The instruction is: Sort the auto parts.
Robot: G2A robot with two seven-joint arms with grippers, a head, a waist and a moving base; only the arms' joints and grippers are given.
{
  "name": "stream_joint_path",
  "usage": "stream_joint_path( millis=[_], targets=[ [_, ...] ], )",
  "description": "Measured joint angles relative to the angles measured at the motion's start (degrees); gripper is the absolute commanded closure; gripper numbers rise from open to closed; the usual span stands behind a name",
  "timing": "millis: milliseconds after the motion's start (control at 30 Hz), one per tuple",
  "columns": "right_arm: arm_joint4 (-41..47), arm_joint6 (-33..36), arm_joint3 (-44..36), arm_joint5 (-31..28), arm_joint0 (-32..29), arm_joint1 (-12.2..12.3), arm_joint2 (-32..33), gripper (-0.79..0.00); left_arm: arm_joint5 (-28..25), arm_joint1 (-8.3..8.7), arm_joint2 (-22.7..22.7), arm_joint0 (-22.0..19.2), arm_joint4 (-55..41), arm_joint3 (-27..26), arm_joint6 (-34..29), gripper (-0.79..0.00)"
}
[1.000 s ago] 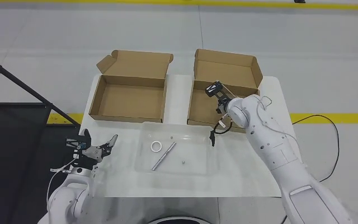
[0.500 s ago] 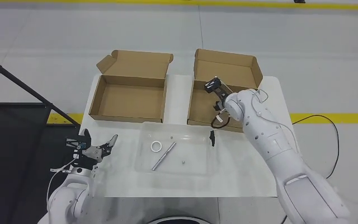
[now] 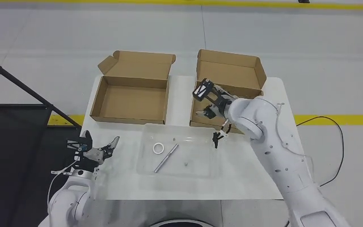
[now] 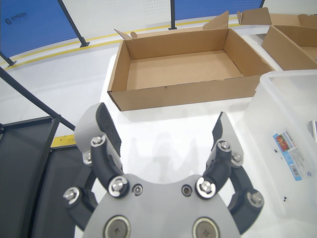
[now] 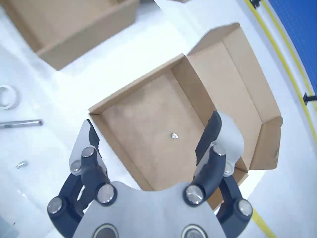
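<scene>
Fingers of the right gripper (image 5: 151, 122) are spread wide and hold nothing, above the right cardboard box (image 5: 148, 105), where one small screw (image 5: 174, 136) lies on its floor. The left gripper (image 4: 162, 115) is also released, at the left edge of the tabletop (image 4: 148, 134). The clear tray (image 3: 176, 126) holds a white ring (image 3: 158, 148), a metal rod (image 3: 166, 158) and one small part (image 3: 186, 164).

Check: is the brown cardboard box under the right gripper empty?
Not empty: one small silver metal part lies on the floor of the brown cardboard box.
</scene>
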Motion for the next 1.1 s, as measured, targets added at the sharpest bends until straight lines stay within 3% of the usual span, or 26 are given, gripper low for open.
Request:
stream_joint_path(
  millis=[167,667,833,1100],
  targets=[
    [8.0,2.1,-8.6,-9.6,-5.1,1.2,2.2,-0.785,0.0,0.0,0.0,0.0,0.0,0.0,0.0,-0.785],
    [7.9,1.8,-8.7,-9.6,-5.3,1.2,2.0,-0.785,0.0,0.0,0.0,0.0,0.0,0.0,0.0,-0.785],
    [6.8,0.7,-13.0,-12.1,-7.1,1.4,-0.4,-0.785,0.0,0.0,0.0,0.0,0.0,0.0,0.0,-0.785],
    [7.8,5.2,-14.3,-14.5,-6.7,1.2,-6.8,-0.785,0.0,0.0,0.0,0.0,0.0,0.0,0.0,-0.785]
  ],
)
